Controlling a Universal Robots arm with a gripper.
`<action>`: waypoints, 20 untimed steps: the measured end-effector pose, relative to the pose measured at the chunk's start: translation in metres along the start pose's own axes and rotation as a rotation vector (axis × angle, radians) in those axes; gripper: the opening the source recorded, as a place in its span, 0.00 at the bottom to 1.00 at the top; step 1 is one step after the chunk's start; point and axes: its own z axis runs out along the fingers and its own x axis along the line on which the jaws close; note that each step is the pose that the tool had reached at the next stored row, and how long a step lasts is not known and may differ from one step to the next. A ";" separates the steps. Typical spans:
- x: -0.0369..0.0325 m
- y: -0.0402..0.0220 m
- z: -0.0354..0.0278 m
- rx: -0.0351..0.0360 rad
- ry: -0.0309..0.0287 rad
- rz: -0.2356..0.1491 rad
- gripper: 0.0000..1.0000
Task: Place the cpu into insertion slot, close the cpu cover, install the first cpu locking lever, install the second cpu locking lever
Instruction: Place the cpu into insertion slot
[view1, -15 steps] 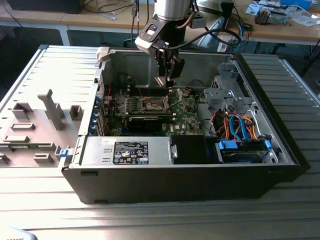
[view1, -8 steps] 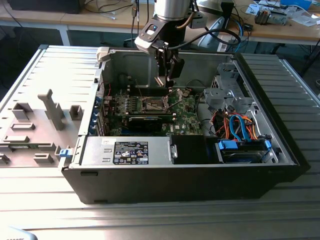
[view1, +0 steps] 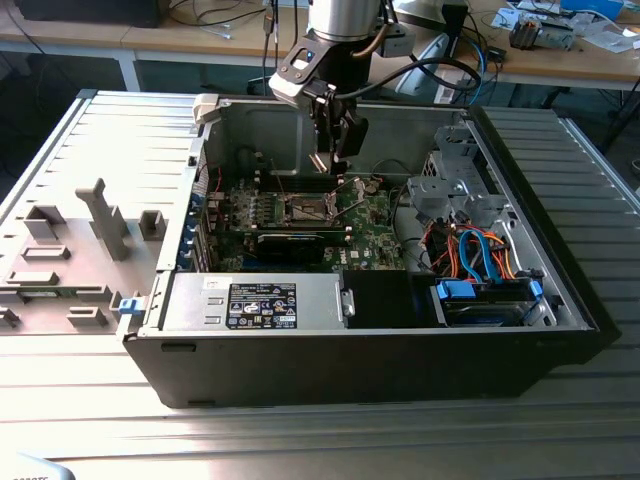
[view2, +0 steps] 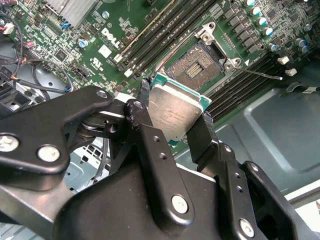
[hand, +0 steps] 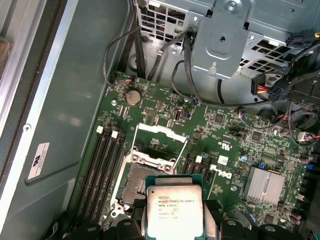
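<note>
My gripper (view2: 175, 107) is shut on the cpu (view2: 176, 114), a small square chip with a silver-grey top, gripped by two opposite edges between black fingers (view2: 202, 132). In the exterior view the gripper (view1: 335, 165) hangs just above the green board inside the open computer case. The insertion slot (hand: 133, 183) is a dark square socket lying bare, a short way under and beside the held cpu (hand: 173, 209). The cpu cover (hand: 161, 143), a silver frame with a square window, stands swung up at the socket's right edge. A thin locking lever (view2: 261, 74) sticks out free beside the insertion slot (view2: 196, 68).
Rows of long memory slots (hand: 102, 165) flank the socket. A finned heatsink (hand: 263, 186) sits on the board. Cables and a metal drive cage (view1: 455, 180) crowd the exterior view's right. A long black card (view1: 290, 243) lies across the board in front of the socket.
</note>
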 end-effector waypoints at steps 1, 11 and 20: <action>0.0000 0.0000 0.0000 0.0000 0.0000 0.001 0.54; 0.0000 0.0000 0.0004 0.0007 0.0000 0.015 0.54; 0.0000 0.0000 0.0007 0.0011 0.0000 0.024 0.54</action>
